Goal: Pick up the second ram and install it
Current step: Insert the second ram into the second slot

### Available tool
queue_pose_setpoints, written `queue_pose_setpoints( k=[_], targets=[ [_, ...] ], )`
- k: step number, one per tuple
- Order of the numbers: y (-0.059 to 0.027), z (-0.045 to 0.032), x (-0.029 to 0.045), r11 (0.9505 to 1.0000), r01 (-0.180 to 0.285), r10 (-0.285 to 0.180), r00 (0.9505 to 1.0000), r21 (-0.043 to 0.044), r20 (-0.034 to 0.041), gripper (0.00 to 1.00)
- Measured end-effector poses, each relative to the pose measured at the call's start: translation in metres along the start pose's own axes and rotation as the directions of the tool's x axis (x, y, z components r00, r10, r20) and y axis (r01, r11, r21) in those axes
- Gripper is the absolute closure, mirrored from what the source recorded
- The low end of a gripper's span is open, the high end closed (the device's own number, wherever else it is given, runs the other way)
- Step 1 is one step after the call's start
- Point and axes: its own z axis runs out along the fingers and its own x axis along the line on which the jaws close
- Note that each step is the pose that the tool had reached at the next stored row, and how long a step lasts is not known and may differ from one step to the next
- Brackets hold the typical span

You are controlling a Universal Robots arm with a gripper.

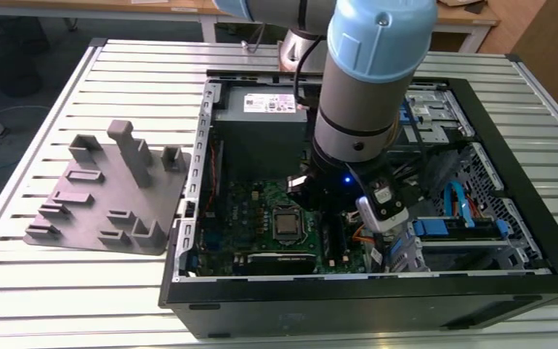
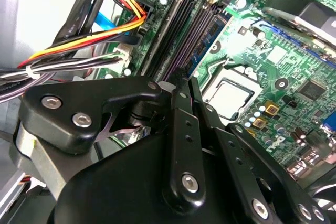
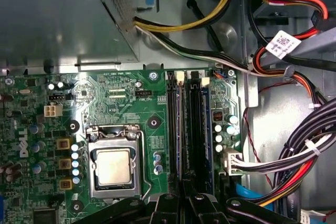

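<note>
From the exterior view, I am seeing the arm [image 1: 362, 87] reaching down into the open computer case [image 1: 511, 283], which is lying on a slatted metal table [image 1: 27, 298]. The gripper [image 1: 342, 198] is sitting low over the green motherboard [image 1: 255, 211], just toward the exterior view's right of the processor socket [image 1: 286, 222]. The grey holder plate [image 1: 104, 196] is resting on the table outside the case, toward the exterior view's left, and I am finding no stick on it.

In the second wrist view, I am looking past the black gripper linkage [image 2: 178, 171] at the memory slots [image 2: 173, 30]. The fingers [image 2: 181, 108] are pressed close together, pinching the near end of a thin dark stick, the second ram [image 2: 207, 40], which is running along the slot nearest the processor socket [image 2: 231, 95]. I cannot tell whether it is fully seated. A bundle of yellow, orange and black cables [image 2: 84, 40] is lying beside the slots.

In the first wrist view, I am seeing the gripper tips [image 3: 184, 203] meeting directly over the slot rows [image 3: 191, 124], beside the socket [image 3: 114, 166]. The stick itself is hard to separate from the dark slots here. Cables [image 3: 294, 156] are crowding the case wall side.
</note>
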Motion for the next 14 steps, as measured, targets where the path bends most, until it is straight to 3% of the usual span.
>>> queue_pose_setpoints(
  k=[14],
  targets=[
    [0.0006, 0.0035, -0.0030, 1.0000, 0.002, -0.002, 1.0000, 0.0030, 0.0003, 0.89]
  ],
)
